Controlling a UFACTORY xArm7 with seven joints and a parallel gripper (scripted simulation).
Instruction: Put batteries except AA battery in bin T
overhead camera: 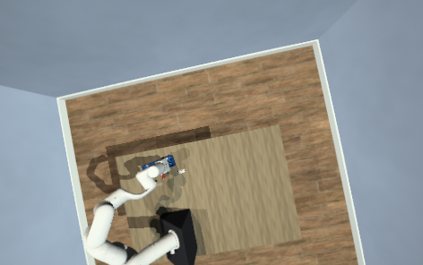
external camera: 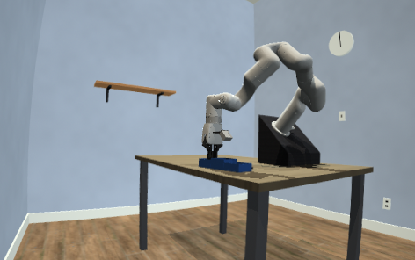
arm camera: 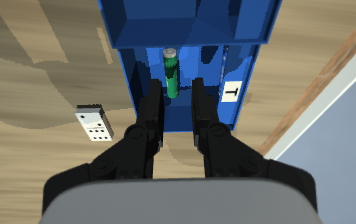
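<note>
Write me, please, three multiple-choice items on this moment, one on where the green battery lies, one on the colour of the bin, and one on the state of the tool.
1. Where does the green battery lie?
A. In the compartment marked T
B. On the table beside the domino
C. On the wall shelf

2. What colour is the bin?
A. Red
B. Blue
C. Black

3. In what state is the tool?
A. Shut on the domino
B. Shut on the green battery
C. Partly open, holding nothing

Key:
1. A: in the wrist view the battery rests on the bin's floor, in the compartment whose wall bears the T label.
2. B: its walls and floor show blue in the wrist view.
3. C: the fingers stand apart with a bare gap between them, and the domino lies off to the side on the table.
</note>
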